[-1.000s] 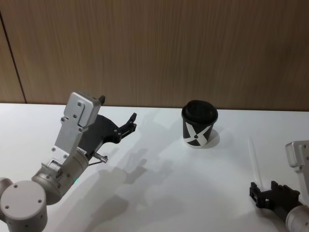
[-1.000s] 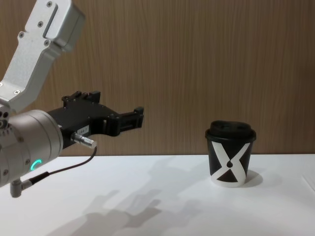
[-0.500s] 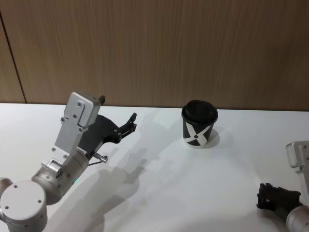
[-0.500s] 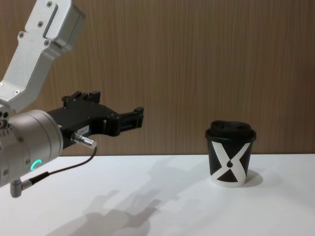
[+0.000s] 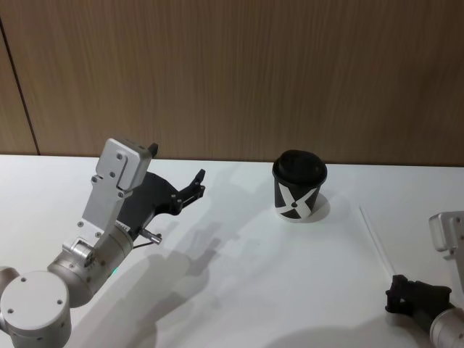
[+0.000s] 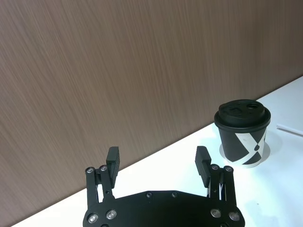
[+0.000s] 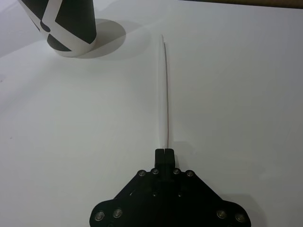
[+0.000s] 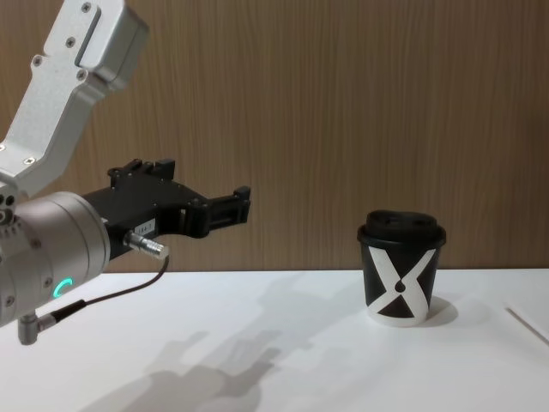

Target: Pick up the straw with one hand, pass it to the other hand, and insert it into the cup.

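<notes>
White straw clamped at its near end by the right tool, by the surface's right edge.

Black fingers of the right tool are pressed together on the straw's tip at the front right corner of the surface. The straw runs from there toward the back, ending just right of the cup. I cannot tell whether it touches the surface. The cup stands upright with its lid on, near the back edge and right of the middle. The left tool hangs above the left side, fingers apart and empty, pointing toward the cup and well apart from it.
</notes>
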You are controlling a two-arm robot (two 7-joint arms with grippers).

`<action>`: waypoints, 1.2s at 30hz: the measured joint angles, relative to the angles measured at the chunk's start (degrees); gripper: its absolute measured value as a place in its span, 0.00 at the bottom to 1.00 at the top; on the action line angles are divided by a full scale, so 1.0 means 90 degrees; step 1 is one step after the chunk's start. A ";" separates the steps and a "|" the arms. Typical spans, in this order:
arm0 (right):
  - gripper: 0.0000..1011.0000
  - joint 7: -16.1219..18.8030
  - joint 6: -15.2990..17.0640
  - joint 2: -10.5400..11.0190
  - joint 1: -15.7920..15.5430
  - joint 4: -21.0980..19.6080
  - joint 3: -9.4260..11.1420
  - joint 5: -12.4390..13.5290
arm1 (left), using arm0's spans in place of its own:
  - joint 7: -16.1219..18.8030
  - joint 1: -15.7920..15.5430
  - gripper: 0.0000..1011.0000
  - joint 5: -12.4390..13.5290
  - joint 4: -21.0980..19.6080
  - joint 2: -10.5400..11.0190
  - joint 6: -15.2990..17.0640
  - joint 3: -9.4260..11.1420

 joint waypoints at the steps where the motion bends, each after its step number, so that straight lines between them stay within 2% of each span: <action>1: 0.00 0.0000 0.0000 0.0000 0.0000 0.0000 0.0000 0.0000 | 0.0000 0.0000 0.99 0.0000 0.0000 0.0000 0.0000 0.0000; 36: 0.00 0.0046 -0.0025 0.0011 0.0005 -0.0021 -0.0051 -0.0029 | 0.0000 0.0000 0.99 0.0000 0.0000 0.0000 0.0000 0.0000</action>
